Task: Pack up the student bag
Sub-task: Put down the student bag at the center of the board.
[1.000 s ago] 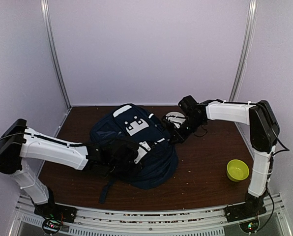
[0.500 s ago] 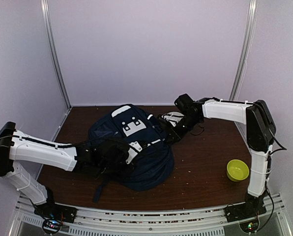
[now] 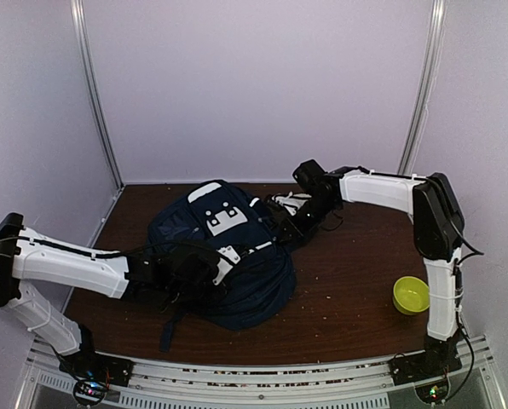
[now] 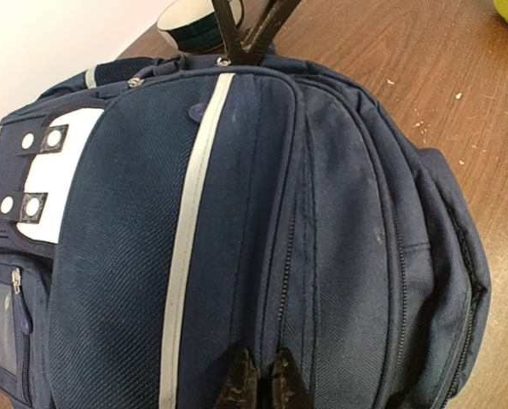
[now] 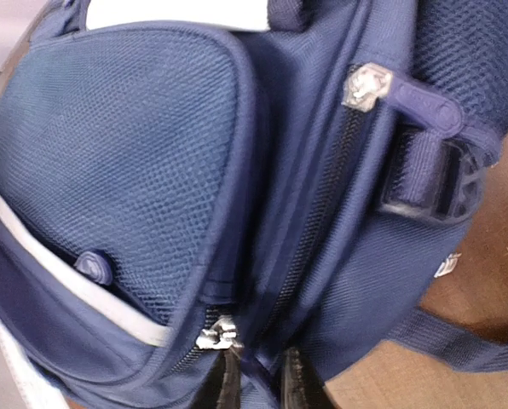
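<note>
One bag [image 3: 237, 256], navy with a pale diagonal stripe and white patches. We log it lying flat on the brown surface [image 3: 356, 264], left of centre, with its patched end toward the far side.

Two entries for the arms' ends:
- The left tool [image 4: 261, 388] is clenched. Its tips are pinched together on a fold of fabric on the bag's near side, where a zip line runs down to them.
- The right tool [image 5: 261, 383] is at the bag's far right edge, by the front pocket's zip. Its fingers [image 5: 228, 383] stand slightly apart with a strip of blue between them, possibly a zip pull. The wrist view crops them, so we cannot tell whether they grip it or have let go.

One cup [image 4: 190, 21], pale inside and dark green outside, stands just behind the bag, beside the right tool.

One yellow-green bowl [image 3: 411, 295] sits well apart from the bag, at the right side of the surface.
</note>
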Controlling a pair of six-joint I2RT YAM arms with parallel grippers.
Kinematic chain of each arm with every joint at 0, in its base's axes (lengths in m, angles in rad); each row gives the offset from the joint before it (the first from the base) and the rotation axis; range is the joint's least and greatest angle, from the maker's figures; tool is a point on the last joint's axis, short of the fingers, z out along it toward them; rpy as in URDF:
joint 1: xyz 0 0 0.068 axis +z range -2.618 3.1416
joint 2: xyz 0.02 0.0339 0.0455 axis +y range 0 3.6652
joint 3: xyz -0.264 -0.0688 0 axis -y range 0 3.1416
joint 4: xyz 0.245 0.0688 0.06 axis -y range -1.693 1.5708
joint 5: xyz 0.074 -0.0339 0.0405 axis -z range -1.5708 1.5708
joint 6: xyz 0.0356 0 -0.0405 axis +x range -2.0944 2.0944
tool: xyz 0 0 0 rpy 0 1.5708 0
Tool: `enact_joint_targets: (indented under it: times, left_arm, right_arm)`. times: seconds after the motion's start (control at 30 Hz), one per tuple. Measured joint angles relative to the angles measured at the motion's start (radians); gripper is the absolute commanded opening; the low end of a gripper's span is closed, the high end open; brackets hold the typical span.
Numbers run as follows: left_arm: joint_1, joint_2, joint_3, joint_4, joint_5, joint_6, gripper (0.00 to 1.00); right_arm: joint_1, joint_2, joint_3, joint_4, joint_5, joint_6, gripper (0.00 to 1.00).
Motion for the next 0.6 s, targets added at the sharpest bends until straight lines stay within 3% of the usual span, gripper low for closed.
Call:
enact_joint_targets:
  times: [0.13,0.3,0.43,0.6]
  left_arm:
    - [-0.001,-0.044,-0.018,-0.036,-0.022,-0.019,0.36]
    - [-0.008,-0.127,-0.051,-0.126,-0.072,-0.031,0.57]
    - [-0.007,-0.216,-0.047,-0.191,-0.152,-0.039,0.82]
    - [0.038,-0.327,0.01,-0.267,-0.27,-0.06,0.96]
  right_arm:
    - [-0.006,-0.013,0.0,0.013,0.038,-0.011,0.36]
    - [-0.077,-0.101,0.0,0.03,0.107,-0.015,0.37]
    - [-0.145,-0.253,-0.007,0.039,0.113,-0.025,0.39]
    - [-0.187,-0.527,-0.113,0.105,0.122,-0.034,0.53]
